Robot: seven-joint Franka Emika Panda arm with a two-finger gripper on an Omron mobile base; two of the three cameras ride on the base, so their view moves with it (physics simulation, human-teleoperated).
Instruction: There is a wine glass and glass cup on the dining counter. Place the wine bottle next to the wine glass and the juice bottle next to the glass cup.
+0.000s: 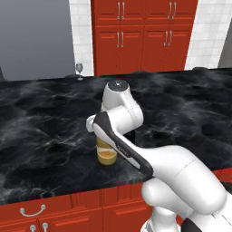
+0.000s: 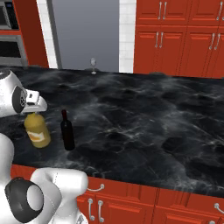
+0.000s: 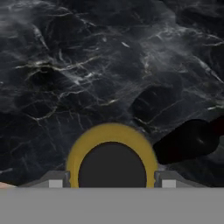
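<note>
The juice bottle, squat and yellow with a black cap, stands near the front edge of the black dining counter. My gripper comes down over it from above, and its fingers press on both sides of the yellow shoulder. My forearm covers most of the wine bottle in the left base view. The dark wine bottle stands upright just right of the juice bottle, untouched, and appears as the wine bottle in the hand view. The small wine glass stands at the counter's far edge, also the wine glass. The glass cup is out of view.
Tall red cabinets rise behind the counter's far side. An oven sits at the far left. The counter's front edge runs close under the two bottles, with red drawer fronts below. Broad bare stone stretches toward the wine glass.
</note>
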